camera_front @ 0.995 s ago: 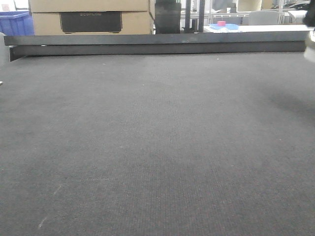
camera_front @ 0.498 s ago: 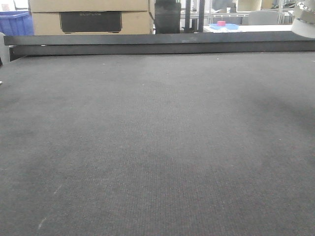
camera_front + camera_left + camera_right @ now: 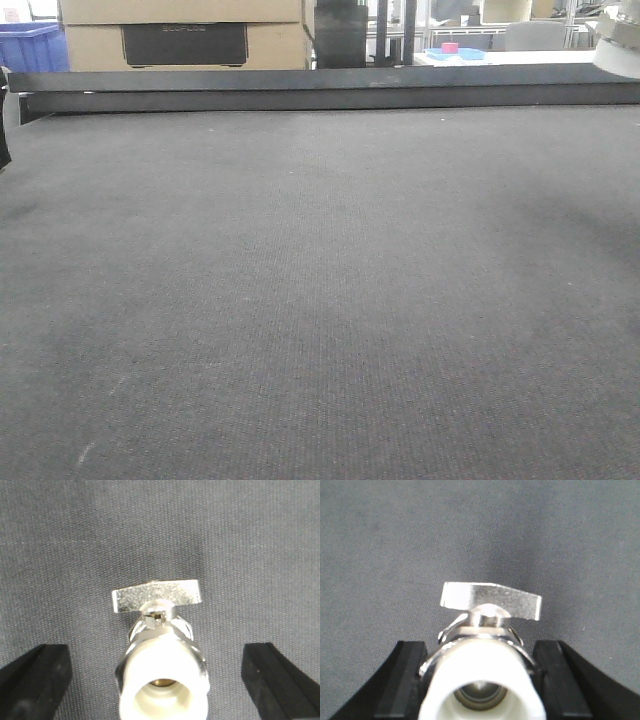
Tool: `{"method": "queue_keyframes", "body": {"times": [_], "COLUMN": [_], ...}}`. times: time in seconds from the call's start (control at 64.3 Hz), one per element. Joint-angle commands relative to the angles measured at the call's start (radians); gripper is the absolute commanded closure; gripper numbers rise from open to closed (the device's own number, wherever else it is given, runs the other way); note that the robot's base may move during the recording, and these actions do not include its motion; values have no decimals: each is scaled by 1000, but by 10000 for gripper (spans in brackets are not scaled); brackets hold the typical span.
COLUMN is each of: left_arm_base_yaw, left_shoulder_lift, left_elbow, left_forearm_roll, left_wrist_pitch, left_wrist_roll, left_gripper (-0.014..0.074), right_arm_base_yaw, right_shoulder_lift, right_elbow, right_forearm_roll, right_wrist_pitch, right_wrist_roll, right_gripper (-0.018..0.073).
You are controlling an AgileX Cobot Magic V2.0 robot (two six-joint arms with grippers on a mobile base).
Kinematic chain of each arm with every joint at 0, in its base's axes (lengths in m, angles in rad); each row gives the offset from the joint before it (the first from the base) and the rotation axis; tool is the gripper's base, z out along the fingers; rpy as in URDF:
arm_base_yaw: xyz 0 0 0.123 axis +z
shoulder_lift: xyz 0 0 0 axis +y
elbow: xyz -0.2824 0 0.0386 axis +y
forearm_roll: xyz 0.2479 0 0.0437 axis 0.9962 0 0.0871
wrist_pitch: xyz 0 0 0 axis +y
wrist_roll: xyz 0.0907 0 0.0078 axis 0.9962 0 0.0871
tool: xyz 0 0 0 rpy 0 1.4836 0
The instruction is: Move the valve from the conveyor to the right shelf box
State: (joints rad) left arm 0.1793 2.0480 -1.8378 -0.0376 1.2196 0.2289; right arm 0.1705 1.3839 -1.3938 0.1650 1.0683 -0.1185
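On the dark woven desk (image 3: 75, 540) we see a valve (image 3: 161, 680) standing on its end between the fingers of the left claw (image 3: 155, 650), which gapes wide with both black fingers (image 3: 35, 680) well clear of the metal. Over the same desk, our right claw (image 3: 481, 645) is closed snugly on a second valve (image 3: 480, 677), gripping its silver body on both sides.

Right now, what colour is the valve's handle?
Shiny silver. The valve's handle shows best in the right wrist view.
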Motion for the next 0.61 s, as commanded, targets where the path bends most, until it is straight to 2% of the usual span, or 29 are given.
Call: {"method": "queue_keyframes", "body": {"times": [0.0, 0.078, 0.187, 0.358, 0.591], "left_arm_base_yaw": [2, 2, 2, 2, 0], "left_shoulder_lift": [-2, -2, -2, -2, -35], "left_elbow": [-11, -11, -11, -11, -11], "left_forearm_roll": [0, 4, 4, 4, -19], "left_wrist_pitch": [-12, -25, -34, -14, 1], "left_wrist_roll": [2, 2, 2, 2, 2], "left_gripper": [70, 186, 410, 711, 707], "right_arm_base_yaw": [1, 1, 1, 1, 1], "right_shoulder_lift": [-16, -16, -16, -16, -16], "right_elbow": [-9, -9, -9, -9, -9], "right_forearm_roll": [-2, -2, -2, -2, -2], "right_wrist_pitch": [-42, -42, -42, -42, -49], "right_wrist_roll": [-6, -6, -6, -6, -6], "right_gripper": [712, 712, 712, 712, 712]}}
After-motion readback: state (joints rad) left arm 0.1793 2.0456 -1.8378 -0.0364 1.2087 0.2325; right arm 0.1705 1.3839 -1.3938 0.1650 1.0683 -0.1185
